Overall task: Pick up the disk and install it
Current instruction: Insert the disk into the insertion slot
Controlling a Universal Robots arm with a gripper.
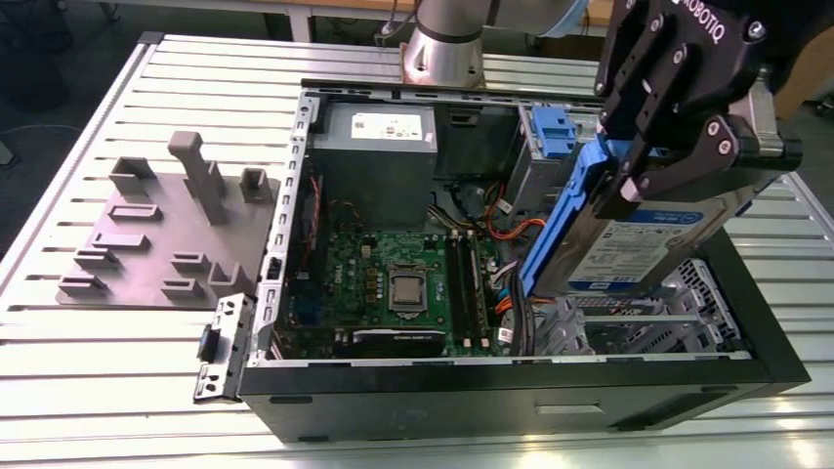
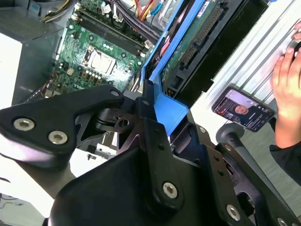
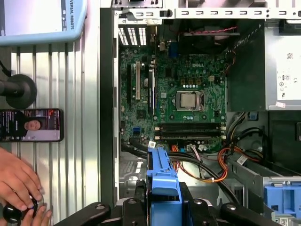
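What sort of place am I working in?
Probably a robotics lab bench: an open black desktop computer case lies on a ribbed metal table beside a grey fixture plate, and the end effector grips a blue-framed silver rectangular hard drive.

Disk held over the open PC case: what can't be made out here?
- Exterior view: black tool covers the upper label of the silver, blue-framed hard drive.
- Exterior view: the drive hides part of the grey metal cage; contact cannot be told.
- First wrist view: the tool hides all but the drive's blue end.
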